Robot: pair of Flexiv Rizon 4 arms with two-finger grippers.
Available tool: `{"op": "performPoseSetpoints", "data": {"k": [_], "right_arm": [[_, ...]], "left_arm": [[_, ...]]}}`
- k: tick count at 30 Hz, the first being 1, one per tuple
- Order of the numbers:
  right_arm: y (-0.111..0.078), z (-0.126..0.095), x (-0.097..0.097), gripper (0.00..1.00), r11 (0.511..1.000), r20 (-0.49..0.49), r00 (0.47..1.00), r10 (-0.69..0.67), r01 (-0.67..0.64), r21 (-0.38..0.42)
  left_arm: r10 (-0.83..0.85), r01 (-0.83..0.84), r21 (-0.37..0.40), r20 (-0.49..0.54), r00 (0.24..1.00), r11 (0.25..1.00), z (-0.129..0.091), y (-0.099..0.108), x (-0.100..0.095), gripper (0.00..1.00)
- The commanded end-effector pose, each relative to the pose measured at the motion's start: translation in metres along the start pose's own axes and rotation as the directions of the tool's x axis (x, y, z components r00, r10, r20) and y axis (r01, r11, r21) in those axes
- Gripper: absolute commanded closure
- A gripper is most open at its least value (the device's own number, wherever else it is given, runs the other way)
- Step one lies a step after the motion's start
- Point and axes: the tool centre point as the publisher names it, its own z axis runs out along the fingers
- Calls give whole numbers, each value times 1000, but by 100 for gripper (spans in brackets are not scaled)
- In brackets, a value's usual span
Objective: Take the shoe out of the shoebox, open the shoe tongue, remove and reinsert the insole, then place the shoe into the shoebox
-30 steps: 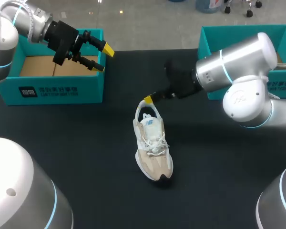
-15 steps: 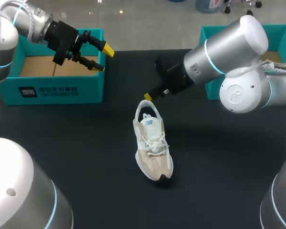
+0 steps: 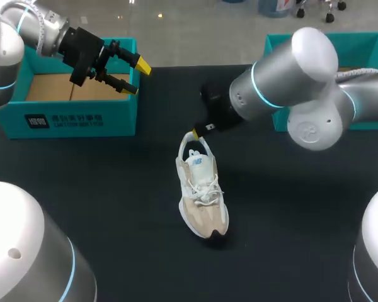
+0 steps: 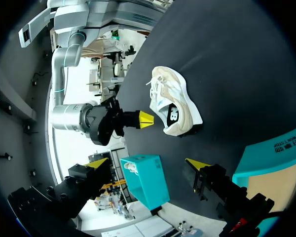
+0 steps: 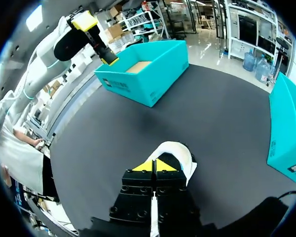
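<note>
Hovering at heel of shoe [image 3: 201, 189], right tool [image 3: 195, 133] pinched closed.

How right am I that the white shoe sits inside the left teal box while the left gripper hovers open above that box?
Not quite: the head view shows the white shoe on the black table, outside the left teal box. The left gripper does hover open above that box.

Shoe [image 5: 187, 160] mostly behind right fingers [image 5: 143, 167]
</note>
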Motion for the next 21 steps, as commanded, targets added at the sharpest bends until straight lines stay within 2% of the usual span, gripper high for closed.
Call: {"op": "performPoseSetpoints", "data": {"k": [1, 21], "right_arm": [[6, 1, 8, 100, 994, 313, 949, 33, -62, 85], [4, 3, 7, 100, 993, 323, 945, 56, -87, 83]], "left_arm": [[1, -1, 1, -2, 1000, 1000, 0, 0, 0, 0], [1, -1, 1, -2, 1000, 1000, 0, 0, 0, 0]]}}
